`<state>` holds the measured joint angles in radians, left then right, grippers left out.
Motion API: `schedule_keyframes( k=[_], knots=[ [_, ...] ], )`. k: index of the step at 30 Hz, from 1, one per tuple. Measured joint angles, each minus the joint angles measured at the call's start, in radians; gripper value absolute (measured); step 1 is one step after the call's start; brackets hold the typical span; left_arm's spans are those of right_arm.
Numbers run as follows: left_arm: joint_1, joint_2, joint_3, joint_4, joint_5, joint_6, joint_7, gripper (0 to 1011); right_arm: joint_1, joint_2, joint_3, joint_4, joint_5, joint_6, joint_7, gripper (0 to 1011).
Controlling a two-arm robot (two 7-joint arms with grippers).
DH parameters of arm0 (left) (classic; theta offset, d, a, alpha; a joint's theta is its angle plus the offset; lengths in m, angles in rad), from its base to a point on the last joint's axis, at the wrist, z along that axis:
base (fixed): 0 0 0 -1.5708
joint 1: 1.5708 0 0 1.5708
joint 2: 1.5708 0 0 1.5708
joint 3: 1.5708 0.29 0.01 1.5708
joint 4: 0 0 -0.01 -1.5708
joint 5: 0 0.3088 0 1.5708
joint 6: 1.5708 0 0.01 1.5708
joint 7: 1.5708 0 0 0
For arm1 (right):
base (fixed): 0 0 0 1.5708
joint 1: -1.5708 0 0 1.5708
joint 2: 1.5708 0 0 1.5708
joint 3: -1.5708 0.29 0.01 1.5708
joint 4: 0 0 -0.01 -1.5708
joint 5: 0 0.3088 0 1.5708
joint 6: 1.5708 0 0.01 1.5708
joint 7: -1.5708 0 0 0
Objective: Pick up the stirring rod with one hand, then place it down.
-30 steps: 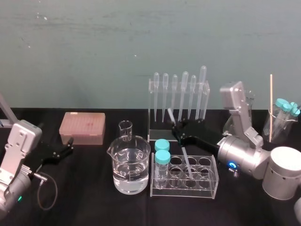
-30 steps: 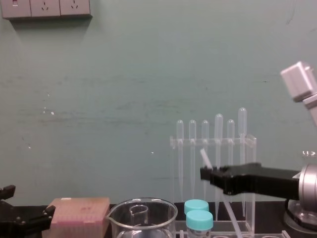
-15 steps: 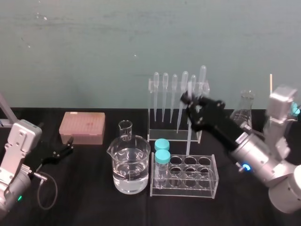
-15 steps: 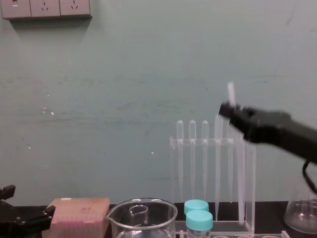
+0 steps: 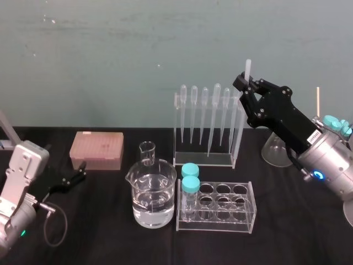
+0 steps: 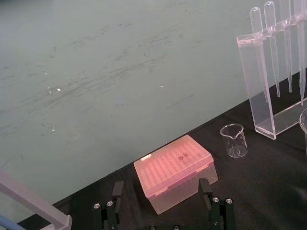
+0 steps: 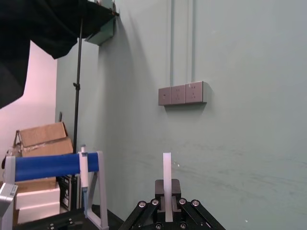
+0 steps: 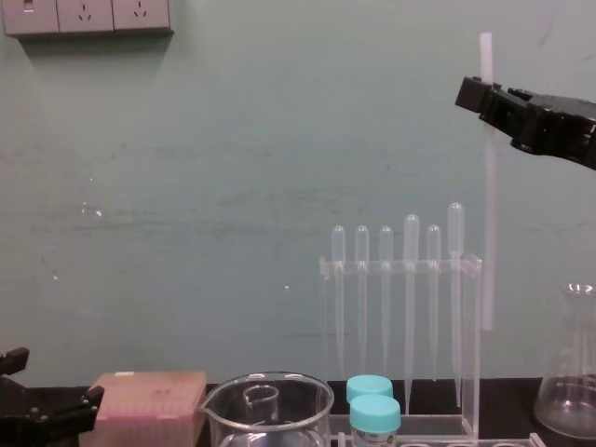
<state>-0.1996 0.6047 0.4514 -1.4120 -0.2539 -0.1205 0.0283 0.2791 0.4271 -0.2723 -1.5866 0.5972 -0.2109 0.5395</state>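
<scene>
Right gripper [image 5: 244, 84]: fingers pinch the stirring rod [image 8: 487, 205], upright, above the pipette rack [image 5: 203, 160].
Left gripper [image 5: 77, 174]: fingers apart, parked left.

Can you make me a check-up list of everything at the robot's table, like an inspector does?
Surface: black table.
Job's things: stirring rod hangs upright in the air, by the pipette rack.
Clutter: water beaker, small beaker, tube rack with two teal-capped tubes, pink box, flask.
Grippers: right gripper shut on the rod near its top; left gripper open, parked at the table's left.
Cables: thin loop by the left arm.
Surroundings: teal wall, wall sockets.
</scene>
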Motion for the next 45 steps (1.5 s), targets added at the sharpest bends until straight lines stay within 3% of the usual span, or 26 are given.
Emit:
schedule_keyframes(
  k=[9,45],
  knots=[
    [0.000,0.000,0.000,0.000,0.000,0.000,0.000,1000,-0.009,0.019,0.006,-0.009,-0.002,0.020,-0.002,69],
    [0.000,0.000,0.000,0.000,0.000,0.000,0.000,1000,-0.001,0.015,-0.009,0.018,-0.008,0.029,0.000,69]
  ],
)
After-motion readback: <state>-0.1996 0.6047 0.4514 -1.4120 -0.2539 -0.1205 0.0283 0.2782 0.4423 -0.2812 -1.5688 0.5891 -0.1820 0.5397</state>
